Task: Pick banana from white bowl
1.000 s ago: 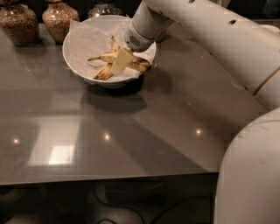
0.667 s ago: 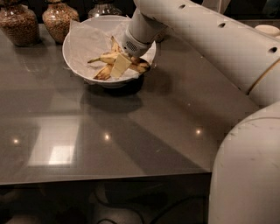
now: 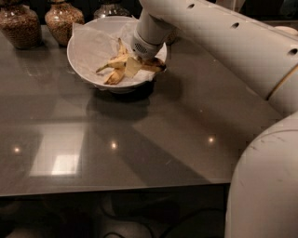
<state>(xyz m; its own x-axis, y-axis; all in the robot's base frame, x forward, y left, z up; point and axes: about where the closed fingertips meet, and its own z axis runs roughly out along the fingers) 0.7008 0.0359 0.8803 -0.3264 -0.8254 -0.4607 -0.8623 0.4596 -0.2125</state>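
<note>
The white bowl (image 3: 86, 49), lined with crinkled white paper, stands on the grey table at the back left. The banana (image 3: 113, 63), yellow with brown speckles and a dark right end, lies in the bowl's right half. A shorter, browner banana piece (image 3: 113, 78) crosses it. My gripper (image 3: 133, 66) reaches down from the white arm into the bowl's right side. It is right on the banana's middle and hides part of it.
Three glass jars of brown contents stand behind the bowl, at the far left (image 3: 18, 25), the left (image 3: 63, 21) and the middle (image 3: 109, 9). The grey table (image 3: 153, 139) reflects ceiling lights. My white base (image 3: 265, 186) fills the lower right.
The arm has shifted slightly and the gripper sits a little lower over the banana. The bowl and the fruit lie much as before.
</note>
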